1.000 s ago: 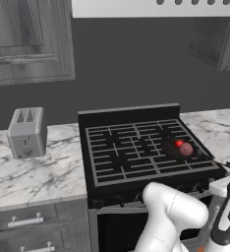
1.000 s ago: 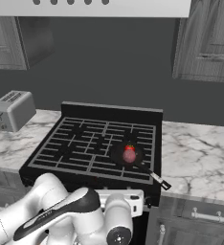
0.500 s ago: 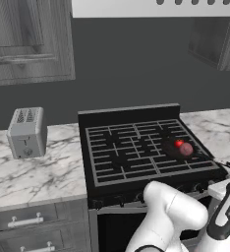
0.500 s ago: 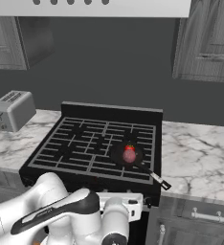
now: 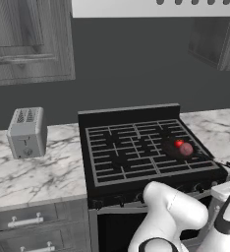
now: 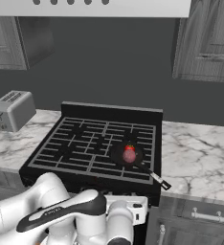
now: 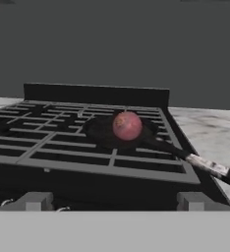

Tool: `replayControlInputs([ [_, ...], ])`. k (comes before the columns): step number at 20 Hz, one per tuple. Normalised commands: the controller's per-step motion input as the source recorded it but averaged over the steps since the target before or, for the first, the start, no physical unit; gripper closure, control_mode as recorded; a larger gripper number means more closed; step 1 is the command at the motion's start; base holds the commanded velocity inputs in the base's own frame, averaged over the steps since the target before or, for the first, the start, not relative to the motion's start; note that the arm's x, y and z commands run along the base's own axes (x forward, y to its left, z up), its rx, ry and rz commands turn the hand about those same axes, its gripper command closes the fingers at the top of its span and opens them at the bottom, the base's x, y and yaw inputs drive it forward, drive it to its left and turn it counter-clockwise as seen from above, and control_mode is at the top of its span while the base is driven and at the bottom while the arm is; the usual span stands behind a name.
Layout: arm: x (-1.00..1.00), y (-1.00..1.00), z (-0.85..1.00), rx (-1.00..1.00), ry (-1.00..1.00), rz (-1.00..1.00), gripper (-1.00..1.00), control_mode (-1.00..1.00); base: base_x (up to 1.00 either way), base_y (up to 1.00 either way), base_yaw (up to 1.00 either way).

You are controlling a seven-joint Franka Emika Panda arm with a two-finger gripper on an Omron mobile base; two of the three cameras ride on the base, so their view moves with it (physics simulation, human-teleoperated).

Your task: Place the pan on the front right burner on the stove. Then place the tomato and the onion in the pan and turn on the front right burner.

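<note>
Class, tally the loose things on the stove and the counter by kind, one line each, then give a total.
Pan: 1
Tomato: 1
Onion: 1
Toaster: 1
Total: 4

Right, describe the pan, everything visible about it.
The pan is small, round, shallow and black, sitting flat on the front right burner of the stove. Its long thin dark handle, pale near the end, points out past the stove's front right corner. The onion and tomato lie inside it.
</note>
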Motion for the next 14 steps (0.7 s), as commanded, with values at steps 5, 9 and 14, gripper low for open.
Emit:
replayControlInputs([
  [5, 0.0, -0.2, -0.08, 0.0, 0.0, 0.0, -1.0, -1.0, 0.0, 0.0, 0.0],
  [9, 0.0, -0.06, 0.0, 0.0, 0.0, 0.0, -1.0, -1.0, 0.0, 0.0, 0.0],
  [14, 0.0, -0.07, 0.0, 0.0, 0.0, 0.0, -1.0, -1.0, 0.0, 0.0, 0.0],
])
